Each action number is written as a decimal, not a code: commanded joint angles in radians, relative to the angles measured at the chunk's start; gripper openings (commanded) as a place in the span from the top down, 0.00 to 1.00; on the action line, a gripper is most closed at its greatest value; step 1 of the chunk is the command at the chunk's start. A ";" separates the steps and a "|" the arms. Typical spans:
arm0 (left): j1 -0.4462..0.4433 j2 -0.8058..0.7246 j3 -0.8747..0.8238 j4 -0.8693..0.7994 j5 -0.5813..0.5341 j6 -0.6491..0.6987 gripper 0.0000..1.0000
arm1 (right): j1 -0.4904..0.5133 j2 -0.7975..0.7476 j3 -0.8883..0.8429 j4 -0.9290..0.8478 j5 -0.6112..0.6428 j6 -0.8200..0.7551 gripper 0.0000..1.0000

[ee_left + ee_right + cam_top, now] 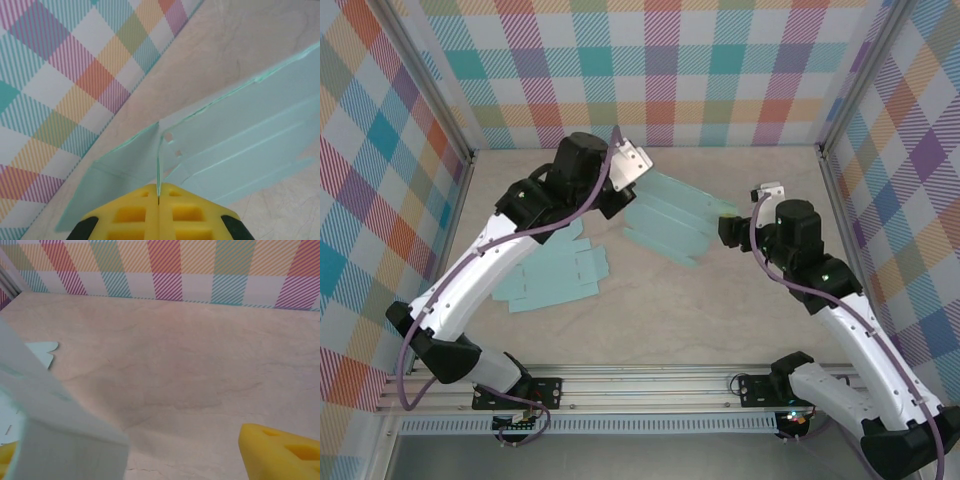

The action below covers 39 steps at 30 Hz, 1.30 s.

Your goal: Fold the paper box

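Heads up: your left gripper [158, 196] is clamped tight on just a thin edge of the teal paper box [672, 222]. The box sits mid-table toward the back, lifted at that end. Your right gripper [728, 225] is spread wide at the other end, with a panel between its fingers but not pinched. Close off-crease and you'd probably buckle the card or yank it out of that skinny left pinch. The box isn't formed, so nothing's inside. A spare flat blank [550, 278] lies by the left arm.
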 commanded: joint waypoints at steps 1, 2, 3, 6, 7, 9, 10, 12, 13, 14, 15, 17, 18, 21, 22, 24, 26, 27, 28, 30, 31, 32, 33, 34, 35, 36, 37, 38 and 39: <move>-0.001 0.029 0.080 -0.100 -0.034 -0.044 1.00 | -0.002 -0.041 0.018 -0.025 0.040 -0.035 0.18; -0.001 0.035 0.095 -0.116 -0.030 -0.050 1.00 | -0.002 -0.052 0.009 -0.022 0.033 -0.033 0.18; -0.001 0.038 0.099 -0.125 -0.023 -0.051 1.00 | -0.003 -0.063 -0.001 -0.014 0.019 -0.034 0.18; -0.001 0.045 0.098 -0.135 -0.016 -0.052 1.00 | -0.002 -0.079 -0.031 0.027 -0.071 -0.048 0.18; -0.001 0.049 0.099 -0.137 -0.016 -0.051 1.00 | -0.001 -0.081 -0.041 0.047 -0.118 -0.059 0.18; -0.001 0.057 0.105 -0.145 -0.018 -0.052 1.00 | -0.002 -0.078 -0.058 0.081 -0.167 -0.068 0.20; 0.000 0.060 0.108 -0.150 -0.017 -0.054 1.00 | -0.002 -0.074 -0.065 0.094 -0.179 -0.073 0.23; 0.000 0.063 0.114 -0.155 -0.023 -0.059 1.00 | -0.002 -0.061 -0.072 0.112 -0.191 -0.076 0.32; 0.000 0.064 0.118 -0.159 -0.027 -0.065 1.00 | -0.003 -0.055 -0.074 0.115 -0.192 -0.075 0.37; 0.002 0.067 0.127 -0.169 -0.027 -0.072 1.00 | -0.002 -0.051 -0.077 0.118 -0.194 -0.073 0.42; 0.004 0.070 0.134 -0.178 -0.024 -0.083 1.00 | -0.002 -0.048 -0.081 0.122 -0.197 -0.071 0.46; 0.008 0.073 0.150 -0.201 -0.010 -0.101 1.00 | -0.003 -0.046 -0.090 0.131 -0.204 -0.066 0.53; 0.009 0.074 0.155 -0.209 -0.006 -0.107 1.00 | -0.002 -0.046 -0.093 0.131 -0.207 -0.064 0.57; 0.016 0.080 0.179 -0.242 0.006 -0.131 1.00 | -0.002 -0.045 -0.095 0.125 -0.216 -0.058 0.69; 0.019 0.084 0.190 -0.257 0.011 -0.140 1.00 | -0.003 -0.047 -0.091 0.118 -0.218 -0.058 0.73; 0.026 0.098 0.216 -0.288 0.023 -0.157 1.00 | -0.002 -0.046 -0.079 0.100 -0.224 -0.058 0.82; 0.034 0.118 0.250 -0.324 0.040 -0.176 1.00 | -0.002 -0.039 -0.048 0.059 -0.215 -0.049 0.88; 0.038 0.129 0.266 -0.342 0.051 -0.184 1.00 | -0.002 -0.030 -0.023 0.025 -0.197 -0.036 0.89; 0.045 0.143 0.282 -0.359 0.060 -0.192 1.00 | -0.003 -0.015 0.006 -0.017 -0.175 -0.018 0.91; 0.063 0.174 0.318 -0.392 0.082 -0.212 1.00 | -0.002 0.036 0.090 -0.128 -0.119 0.012 0.97; 0.075 0.191 0.333 -0.404 0.100 -0.220 1.00 | -0.004 0.071 0.133 -0.188 -0.101 0.025 0.98; 0.090 0.207 0.348 -0.415 0.127 -0.226 1.00 | -0.006 0.106 0.170 -0.238 -0.092 0.038 0.98; 0.105 0.226 0.361 -0.424 0.154 -0.232 1.00 | -0.011 0.138 0.201 -0.274 -0.095 0.045 0.99; 0.122 0.248 0.379 -0.437 0.190 -0.236 1.00 | -0.017 0.177 0.238 -0.305 -0.110 0.053 0.99; 0.140 0.269 0.396 -0.449 0.224 -0.241 1.00 | -0.025 0.210 0.264 -0.332 -0.124 0.059 0.99; 0.156 0.291 0.412 -0.457 0.251 -0.243 1.00 | -0.031 0.238 0.284 -0.346 -0.139 0.063 1.00; 0.173 0.312 0.426 -0.468 0.286 -0.246 1.00 | -0.038 0.269 0.304 -0.359 -0.149 0.064 1.00; 0.192 0.335 0.441 -0.472 0.328 -0.246 1.00 | -0.047 0.296 0.322 -0.366 -0.152 0.067 1.00; 0.208 0.354 0.450 -0.479 0.359 -0.247 1.00 | -0.057 0.321 0.338 -0.371 -0.155 0.068 1.00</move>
